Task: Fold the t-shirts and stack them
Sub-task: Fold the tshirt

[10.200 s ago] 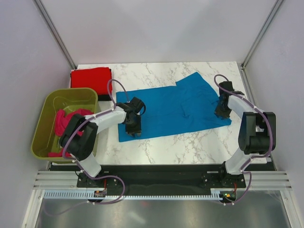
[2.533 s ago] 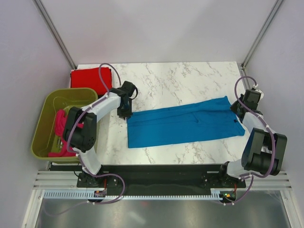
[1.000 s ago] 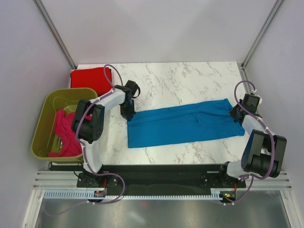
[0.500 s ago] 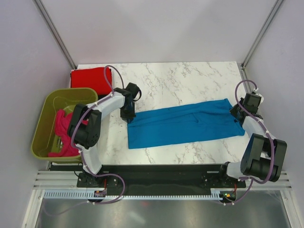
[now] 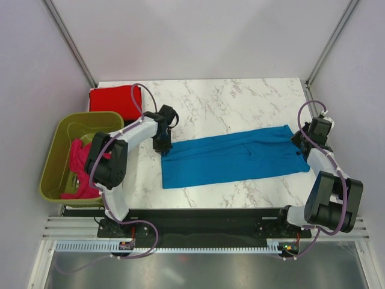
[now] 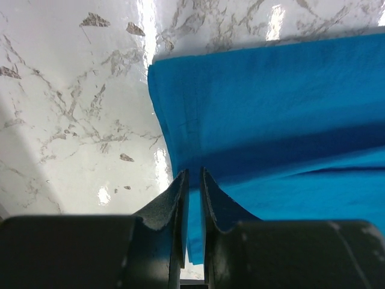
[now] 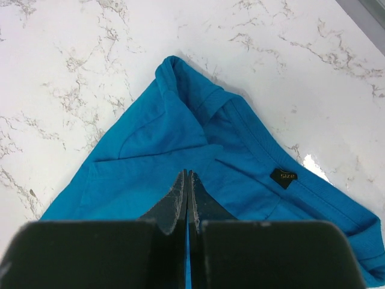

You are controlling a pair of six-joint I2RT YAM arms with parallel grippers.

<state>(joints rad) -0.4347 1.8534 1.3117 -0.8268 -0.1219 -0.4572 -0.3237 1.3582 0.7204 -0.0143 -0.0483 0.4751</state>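
Your blue t-shirt (image 5: 231, 156) lies on the bench (image 5: 240, 102) as a long, narrow band, folded lengthwise. It runs left to right across the near half of the marble top, with its right end a little farther from you than its left. Your left arm (image 5: 135, 131) reaches to the band's far left corner. There the left jaws are closed down to a thin slit, and the left wrist view shows blue cloth through that slit, but it lies flat beneath the jaws, so you are not holding the shirt there. A dark shadow band runs across the cloth just beyond the jaw tips. Your right arm (image 5: 319, 159) is at the other end, by the bench's right edge. The right jaws are pressed fully together with their tips held in the air over the neck end of the shirt, near the collar (image 7: 252, 141) and its small black size tag (image 7: 283, 176). A sliver of blue shows between them, but no cloth is caught there. The red t-shirt (image 5: 114, 99) sits folded flat at the far left corner of the bench, well apart from the blue one. The pink t-shirt (image 5: 81, 165) is crumpled inside the olive tub (image 5: 90, 120), which stands at the bench's left side, just beside the red shirt
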